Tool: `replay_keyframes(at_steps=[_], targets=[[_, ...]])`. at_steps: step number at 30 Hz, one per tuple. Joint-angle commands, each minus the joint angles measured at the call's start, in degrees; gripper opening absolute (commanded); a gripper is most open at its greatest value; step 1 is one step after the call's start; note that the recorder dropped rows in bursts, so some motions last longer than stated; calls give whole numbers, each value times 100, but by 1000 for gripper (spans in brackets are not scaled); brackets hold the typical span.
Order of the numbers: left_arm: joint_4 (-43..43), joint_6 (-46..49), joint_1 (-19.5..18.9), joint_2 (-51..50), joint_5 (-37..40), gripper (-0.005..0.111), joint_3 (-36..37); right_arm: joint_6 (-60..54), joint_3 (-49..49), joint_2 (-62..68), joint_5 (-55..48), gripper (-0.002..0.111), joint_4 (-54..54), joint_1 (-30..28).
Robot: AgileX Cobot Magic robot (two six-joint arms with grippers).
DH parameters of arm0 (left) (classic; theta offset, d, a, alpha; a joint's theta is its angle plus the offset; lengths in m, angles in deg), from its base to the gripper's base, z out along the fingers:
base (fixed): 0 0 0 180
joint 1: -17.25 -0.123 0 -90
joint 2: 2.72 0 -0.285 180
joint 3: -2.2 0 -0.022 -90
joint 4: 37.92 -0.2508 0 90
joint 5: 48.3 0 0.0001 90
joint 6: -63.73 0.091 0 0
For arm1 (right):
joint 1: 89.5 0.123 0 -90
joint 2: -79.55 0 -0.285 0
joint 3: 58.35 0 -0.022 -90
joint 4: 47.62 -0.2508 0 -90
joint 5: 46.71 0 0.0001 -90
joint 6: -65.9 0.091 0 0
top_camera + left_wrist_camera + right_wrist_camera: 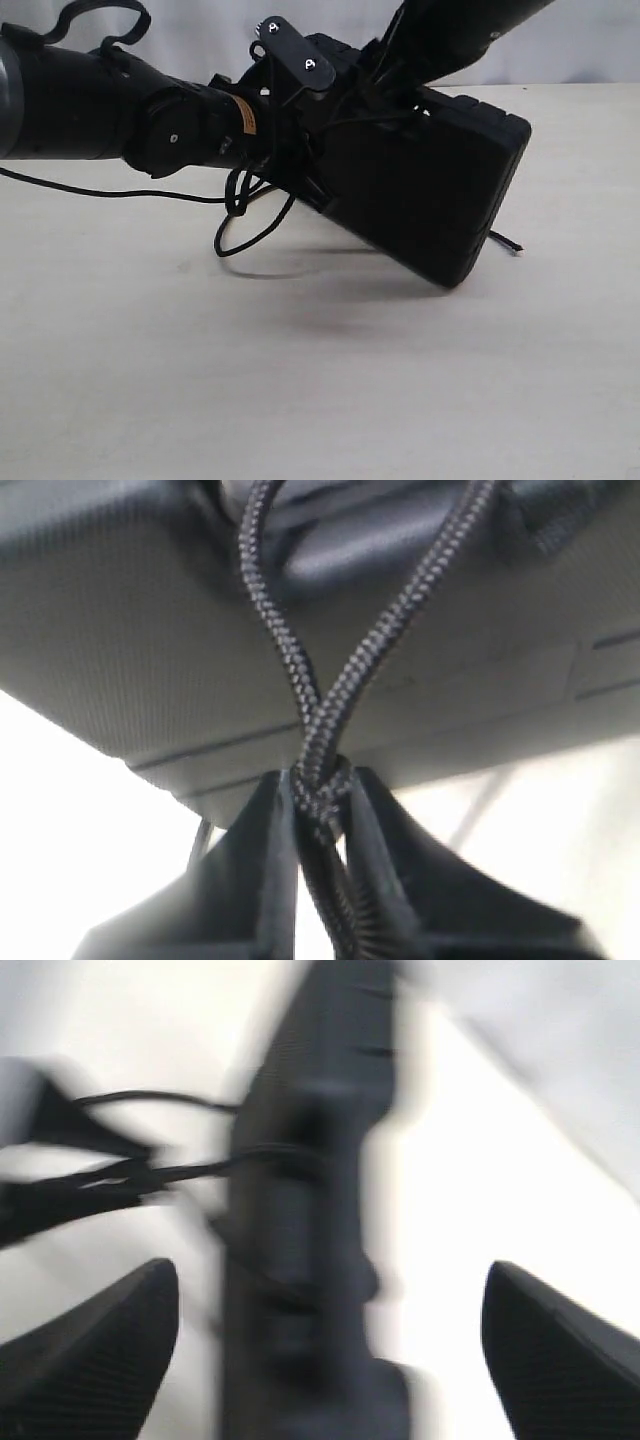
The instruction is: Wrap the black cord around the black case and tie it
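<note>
Two black fingers of the left gripper (320, 810) pinch the black cord (285, 660) tight, right where its two strands cross. The black case (430, 190) leans up on one edge on the table (300, 400), with the cord round it. The right gripper (325, 1300) is wide open, up above the case, holding nothing. I think the left one should pull gently and straight, so the crossing goes snug and does not slip. The case looks shut; what is inside is hidden.

Beige table (320, 400), plain white wall (590, 50)
</note>
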Motion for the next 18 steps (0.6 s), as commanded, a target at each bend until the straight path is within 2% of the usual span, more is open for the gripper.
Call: replay_keyframes(at_steps=[1,3,5,8,11,18], targets=[[12,-7,6,-16,-169,0,-1,1940,15,-113,168,77,1407,-1250],[12,-7,6,-16,-194,0,-1,1685,15,-5,344,75,-66,-2217],[-21,-7,6,-16,-193,0,-1,577,26,119,283,67,-1603,-2670],[-34,-7,6,-16,-245,0,-1,-891,26,306,-34,53,-3478,-2990],[-34,-7,6,-16,-258,0,-1,-1991,26,316,-413,46,-3957,-3002],[-34,-7,6,-16,-258,0,-1,-3369,26,146,-1069,46,-4567,-2932]])
